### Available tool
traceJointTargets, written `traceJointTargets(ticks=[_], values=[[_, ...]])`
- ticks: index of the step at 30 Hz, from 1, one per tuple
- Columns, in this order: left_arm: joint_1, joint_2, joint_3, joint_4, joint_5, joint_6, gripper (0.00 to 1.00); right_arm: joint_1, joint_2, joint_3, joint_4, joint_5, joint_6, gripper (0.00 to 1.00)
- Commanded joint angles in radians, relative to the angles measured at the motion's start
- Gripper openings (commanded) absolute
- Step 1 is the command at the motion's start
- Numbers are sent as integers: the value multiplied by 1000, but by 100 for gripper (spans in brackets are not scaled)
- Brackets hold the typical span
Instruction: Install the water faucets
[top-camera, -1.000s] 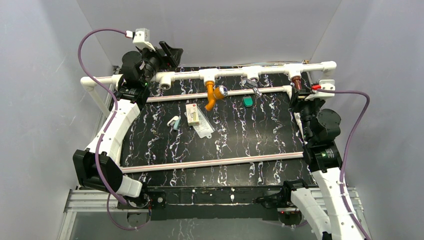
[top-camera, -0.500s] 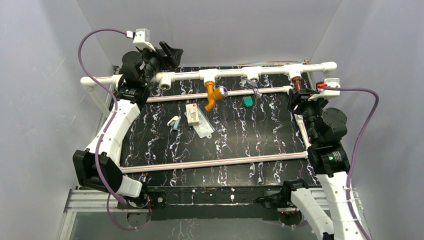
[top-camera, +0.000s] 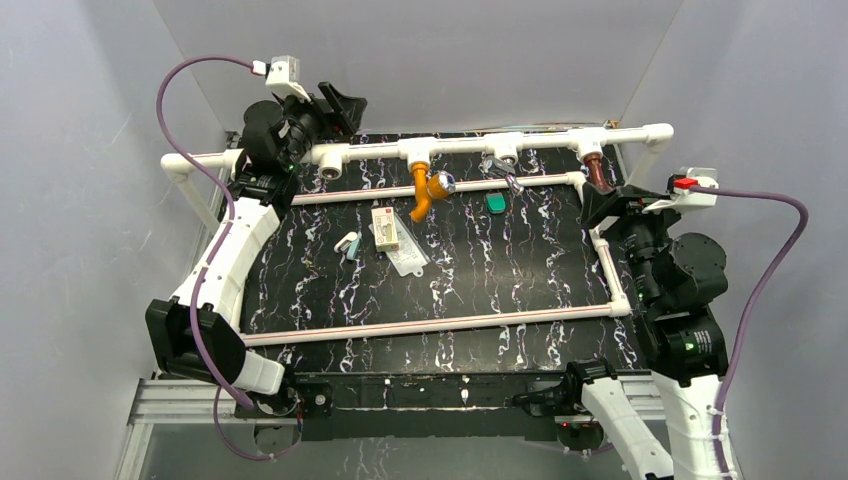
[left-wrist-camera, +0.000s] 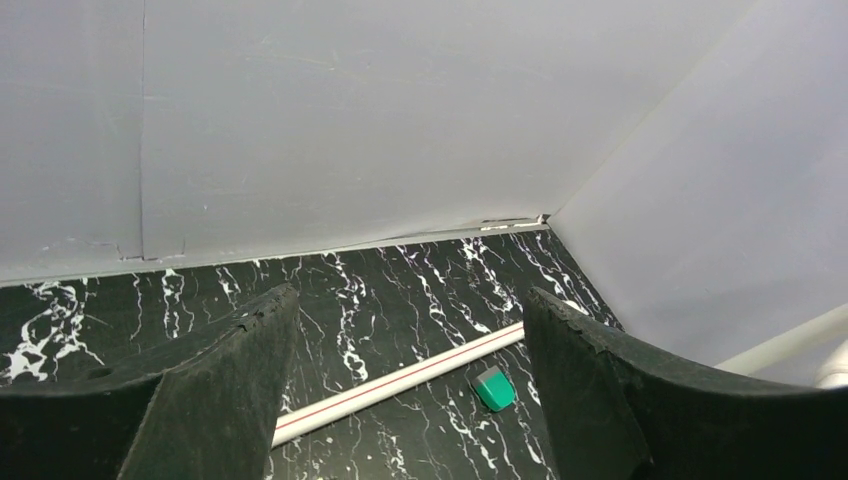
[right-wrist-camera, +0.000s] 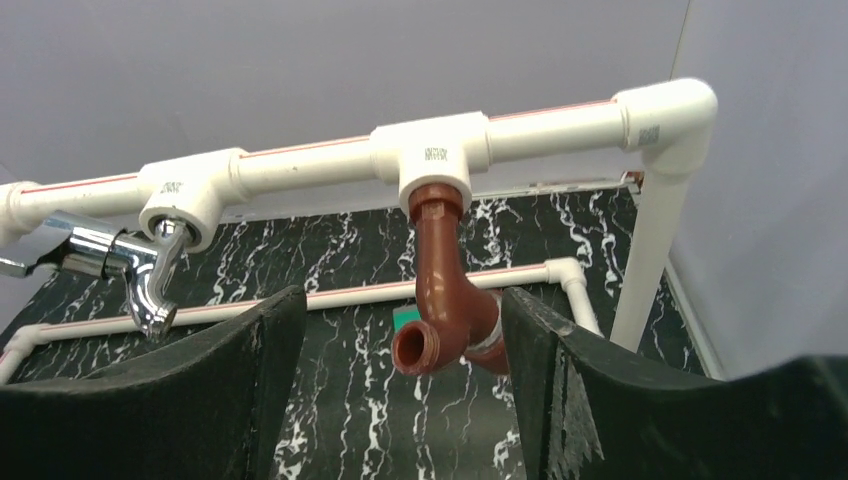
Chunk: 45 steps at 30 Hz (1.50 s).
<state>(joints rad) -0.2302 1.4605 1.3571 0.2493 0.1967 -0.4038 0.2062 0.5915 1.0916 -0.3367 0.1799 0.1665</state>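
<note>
Right wrist: faucet (right-wrist-camera: 446, 285) between parted claw (right-wrist-camera: 402, 302)

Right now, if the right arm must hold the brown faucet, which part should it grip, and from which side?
Grip the brown faucet on its straight stem, just under the white tee. Come from the near side, level, with the fingers left and right of the stem. That part hangs upright and bare; lower down it bends toward the spout, probably a poorer seat.
</note>
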Motion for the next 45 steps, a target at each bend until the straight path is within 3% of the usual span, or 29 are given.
traceJointTargets(ticks=[1, 12, 22, 28, 36, 45], values=[[7, 141, -69, -326, 24, -35, 79, 4, -30, 39, -72, -5, 66, 79], [7, 160, 167, -369, 75, -99, 79, 4, -95, 97, -287, 71, 141, 81], [6, 159, 453, -442, 132, -116, 80, 5, -158, -32, -346, -2, 229, 81], [7, 122, 551, -451, 175, -115, 80, 4, -167, -113, -363, -51, 284, 81], [6, 25, 557, -438, 297, -168, 80, 4, -161, -225, -381, -105, 335, 86], [6, -168, 366, -481, 399, -178, 80, 5, -96, -325, -273, -64, 346, 99]])
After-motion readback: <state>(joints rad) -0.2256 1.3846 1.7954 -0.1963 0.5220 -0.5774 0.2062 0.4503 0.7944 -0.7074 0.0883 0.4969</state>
